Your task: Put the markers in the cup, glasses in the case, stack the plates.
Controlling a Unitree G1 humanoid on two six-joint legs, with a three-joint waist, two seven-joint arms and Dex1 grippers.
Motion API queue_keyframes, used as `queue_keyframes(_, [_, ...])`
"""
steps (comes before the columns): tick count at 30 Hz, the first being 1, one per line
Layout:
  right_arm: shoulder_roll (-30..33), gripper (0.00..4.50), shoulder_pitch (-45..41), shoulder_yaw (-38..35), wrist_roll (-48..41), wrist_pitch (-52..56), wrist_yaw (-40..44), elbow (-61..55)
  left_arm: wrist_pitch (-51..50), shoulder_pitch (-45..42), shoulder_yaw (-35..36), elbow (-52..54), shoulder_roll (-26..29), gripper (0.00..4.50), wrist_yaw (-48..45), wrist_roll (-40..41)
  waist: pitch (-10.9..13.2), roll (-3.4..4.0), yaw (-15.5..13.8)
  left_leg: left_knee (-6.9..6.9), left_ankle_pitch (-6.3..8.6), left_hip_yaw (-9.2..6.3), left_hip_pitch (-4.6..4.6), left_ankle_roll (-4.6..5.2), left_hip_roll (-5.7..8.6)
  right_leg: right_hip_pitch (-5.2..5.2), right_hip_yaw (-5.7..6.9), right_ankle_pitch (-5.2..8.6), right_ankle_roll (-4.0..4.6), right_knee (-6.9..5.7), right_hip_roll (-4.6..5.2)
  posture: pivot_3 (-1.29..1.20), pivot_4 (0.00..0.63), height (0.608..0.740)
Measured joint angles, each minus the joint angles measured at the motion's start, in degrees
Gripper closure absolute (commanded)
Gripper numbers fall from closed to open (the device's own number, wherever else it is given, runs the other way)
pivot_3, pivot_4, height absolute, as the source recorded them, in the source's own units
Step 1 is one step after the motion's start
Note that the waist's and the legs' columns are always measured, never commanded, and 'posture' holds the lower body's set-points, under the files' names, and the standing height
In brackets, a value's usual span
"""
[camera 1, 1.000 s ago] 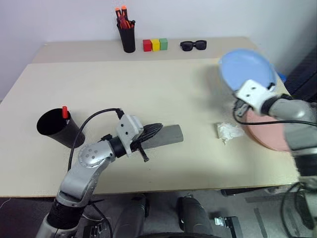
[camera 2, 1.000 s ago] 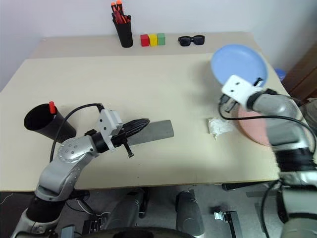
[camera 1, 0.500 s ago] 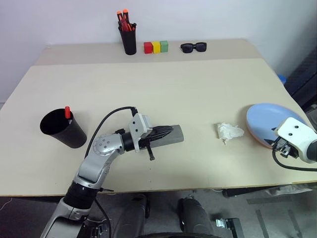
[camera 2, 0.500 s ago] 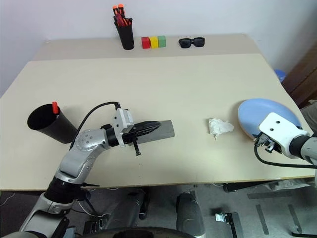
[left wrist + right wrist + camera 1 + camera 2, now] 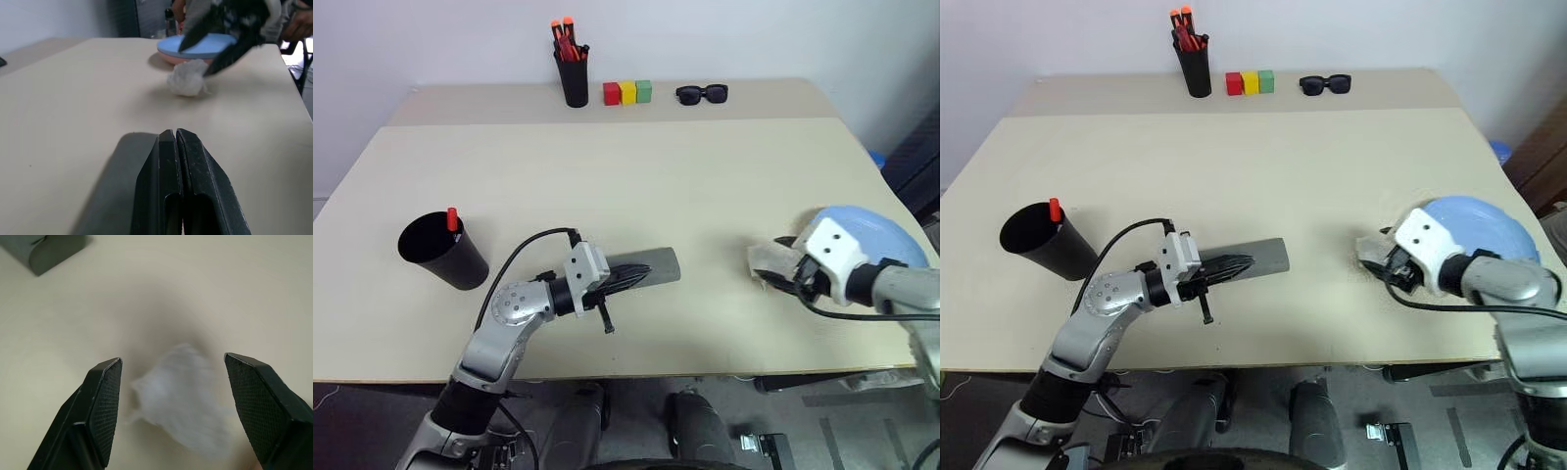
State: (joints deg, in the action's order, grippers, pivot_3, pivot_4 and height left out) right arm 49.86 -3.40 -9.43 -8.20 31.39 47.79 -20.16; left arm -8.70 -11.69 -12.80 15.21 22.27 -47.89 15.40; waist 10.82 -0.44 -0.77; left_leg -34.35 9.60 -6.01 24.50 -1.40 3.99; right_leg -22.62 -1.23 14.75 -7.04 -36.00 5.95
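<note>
The light blue plate [image 5: 876, 230] lies on top of the salmon pink plate [image 5: 182, 59] at the table's right edge. My right gripper [image 5: 782, 262] stands open just left of the plates, its fingers [image 5: 105, 396] on either side of a crumpled white tissue [image 5: 183, 391]. My left gripper [image 5: 174, 132] is shut, empty, and lies over the closed grey case [image 5: 656, 264] near the front middle. The wide black cup [image 5: 440, 253] stands at the front left with a red marker [image 5: 452, 217] upright inside it. The glasses are at the back edge.
Along the back edge stand a tall narrow black cup [image 5: 573, 78] of orange-capped markers, three coloured blocks [image 5: 626, 93] and black sunglasses [image 5: 702, 94]. The bare table top [image 5: 636, 176] stretches across the middle between the arms.
The right gripper lowered the blue plate onto the pink plate, let go and opened. It then moved left to the tissue. The left gripper stayed over the case.
</note>
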Motion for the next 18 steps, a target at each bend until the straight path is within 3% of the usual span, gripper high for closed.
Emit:
queue_keyframes(3, [-0.05,1.13,0.02,1.68,1.31,-1.21,-1.43,2.67,-0.94,0.08,0.0,1.04,0.0,4.5,0.65,-0.07,0.0,0.01,0.04,0.01,0.0,0.0,-0.01,0.0,0.0,-0.01,0.0,0.0,0.0,-0.01,-0.01,0.0,0.15,0.74])
queue_keyframes(10, [-0.04,4.42,-0.6,2.16,1.73,-3.05,-2.67,5.9,-2.55,0.15,0.0,2.46,0.05,4.5,1.4,-0.14,0.0,0.01,0.09,0.02,0.0,0.0,-0.01,0.0,-0.01,-0.02,0.0,0.0,0.0,-0.01,-0.03,0.0,0.15,0.74])
queue_keyframes(18, [1.19,4.42,-0.92,-2.57,0.74,-3.3,-3.51,5.45,-3.38,-0.42,0.01,2.46,0.09,4.5,1.72,-0.17,0.0,0.01,0.02,0.01,0.0,0.01,0.0,0.0,0.0,-0.01,0.0,0.01,-0.01,-0.01,-0.02,0.0,0.15,0.74])
